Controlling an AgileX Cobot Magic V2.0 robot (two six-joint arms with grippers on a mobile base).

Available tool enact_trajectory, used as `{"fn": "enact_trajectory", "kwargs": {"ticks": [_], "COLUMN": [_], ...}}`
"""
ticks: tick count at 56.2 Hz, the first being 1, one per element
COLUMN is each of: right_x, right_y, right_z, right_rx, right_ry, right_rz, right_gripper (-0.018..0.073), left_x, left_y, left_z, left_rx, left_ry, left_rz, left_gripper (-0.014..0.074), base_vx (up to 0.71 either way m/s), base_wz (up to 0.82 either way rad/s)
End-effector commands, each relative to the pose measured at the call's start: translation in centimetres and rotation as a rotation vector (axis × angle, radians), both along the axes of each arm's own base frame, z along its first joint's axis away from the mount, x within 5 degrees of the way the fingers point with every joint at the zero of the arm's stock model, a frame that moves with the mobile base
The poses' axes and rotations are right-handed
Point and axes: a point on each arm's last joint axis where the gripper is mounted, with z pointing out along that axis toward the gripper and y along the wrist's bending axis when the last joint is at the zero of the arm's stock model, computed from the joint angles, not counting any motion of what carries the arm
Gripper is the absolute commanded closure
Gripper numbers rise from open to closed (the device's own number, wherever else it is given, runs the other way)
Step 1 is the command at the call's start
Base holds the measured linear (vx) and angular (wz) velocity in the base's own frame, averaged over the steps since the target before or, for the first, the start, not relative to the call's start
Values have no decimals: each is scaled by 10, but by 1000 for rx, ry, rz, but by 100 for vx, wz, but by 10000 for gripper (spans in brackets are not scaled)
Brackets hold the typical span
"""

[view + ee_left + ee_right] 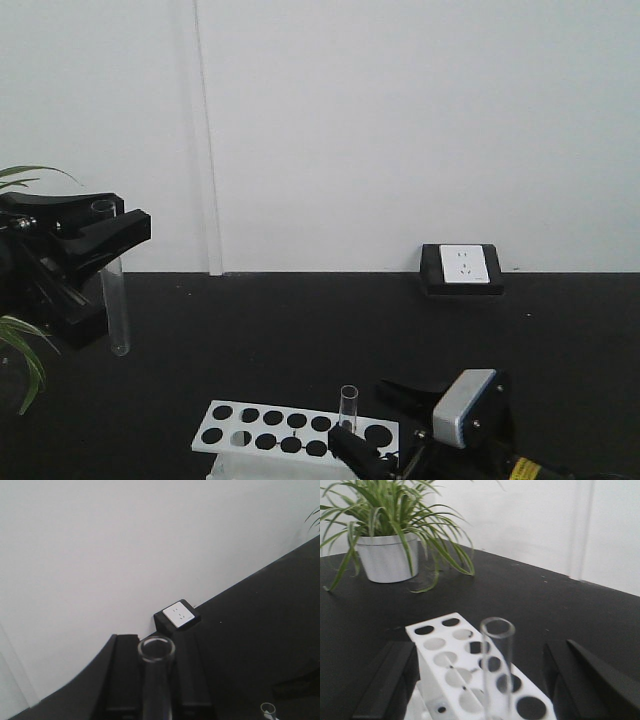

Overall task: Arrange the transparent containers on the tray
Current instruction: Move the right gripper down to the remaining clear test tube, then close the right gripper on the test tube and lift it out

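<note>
One clear test tube point(117, 300) hangs upright in the air at the left, my left gripper point(106, 236) shut on its upper part. In the left wrist view its open rim point(156, 650) sits tight between the two black fingers point(125, 675). A second test tube point(348, 404) stands in the white rack point(262, 428) at the bottom. My right gripper point(385, 420) is open around it, and in the right wrist view the tube point(498, 670) stands apart from both fingers point(387, 680). The yellow tray is out of view.
A potted spider plant point(387, 555) stands on the black table beyond the rack point(445, 650); its leaves point(22, 345) show at the left edge. A black box with a white socket plate point(461, 267) sits against the back wall.
</note>
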Motion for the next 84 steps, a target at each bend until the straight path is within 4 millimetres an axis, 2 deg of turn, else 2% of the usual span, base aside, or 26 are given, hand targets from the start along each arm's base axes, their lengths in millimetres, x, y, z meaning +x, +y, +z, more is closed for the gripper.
{"fn": "enact_trajectory", "kwargs": {"ticks": [1,16,23,30,42,47,55,63,75,84], "right_x": [9,32,37,37,37,36,31,16,-20,-51], "right_y": [13,25,27,26,26,26,22,14,-9,-31], "right_z": [22,15,15,15,15,20,45,87,153,185], "right_rx": [82,93,95,101,101,111,120,129,145,111], "right_ry": [-98,-89,-93,-92,-93,-86,-113,-185,-222,-188], "right_rz": [34,16,14,8,7,4,-14,-45,-149,-265], "right_gripper": [6,16,56,180,552,573,572,572,572,572], "left_x": [-7,-7,-7,-7,-6,-6,-6,-6,-6,-9], "left_y": [1,2,2,2,2,2,2,2,1,-2], "left_z": [18,18,18,18,18,18,18,18,17,15], "left_rx": [-56,-56,-57,-57,-57,-56,-57,-58,-95,-56], "left_ry": [-42,-41,-41,-41,-40,-39,-39,-38,-4,1], "left_rz": [9,16,16,16,16,16,15,15,7,-35], "left_gripper": [600,600,600,600,600,600,600,600,600,600], "base_vx": [0,0,0,0,0,0,0,0,0,0], "base_wz": [0,0,0,0,0,0,0,0,0,0]}}
